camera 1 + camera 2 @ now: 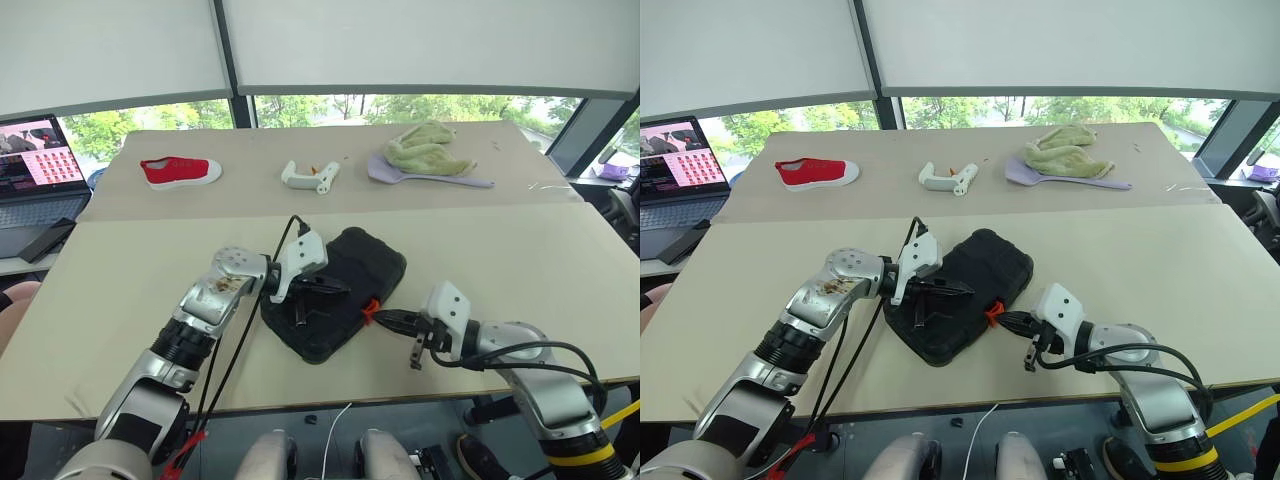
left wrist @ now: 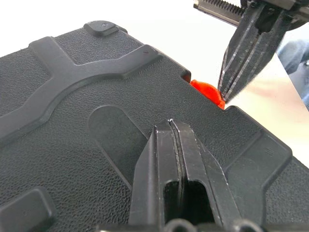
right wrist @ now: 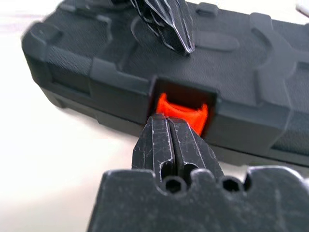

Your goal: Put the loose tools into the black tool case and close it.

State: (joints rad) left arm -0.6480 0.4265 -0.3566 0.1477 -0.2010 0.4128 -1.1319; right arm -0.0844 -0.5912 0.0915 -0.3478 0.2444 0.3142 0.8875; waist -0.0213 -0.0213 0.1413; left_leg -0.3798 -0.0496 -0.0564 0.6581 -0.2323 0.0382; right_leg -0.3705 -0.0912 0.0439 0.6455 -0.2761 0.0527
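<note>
The black tool case (image 1: 335, 292) lies closed near the front edge of the beige desk (image 1: 520, 270), its pebbled moulded lid crossed by raised ribs. The left claw (image 2: 173, 126), fingers pressed together, rests its tips on the lid. The right claw (image 3: 170, 124), also together, meets the glossy orange latch (image 3: 181, 110), whose recessed notch the right wrist view shows close up.

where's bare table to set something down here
Wide bare table lies right of the black case, and more between the case and the laptop. Crowded: both grippers at the case, and the far row of shoe, glue gun, cloth.
</note>
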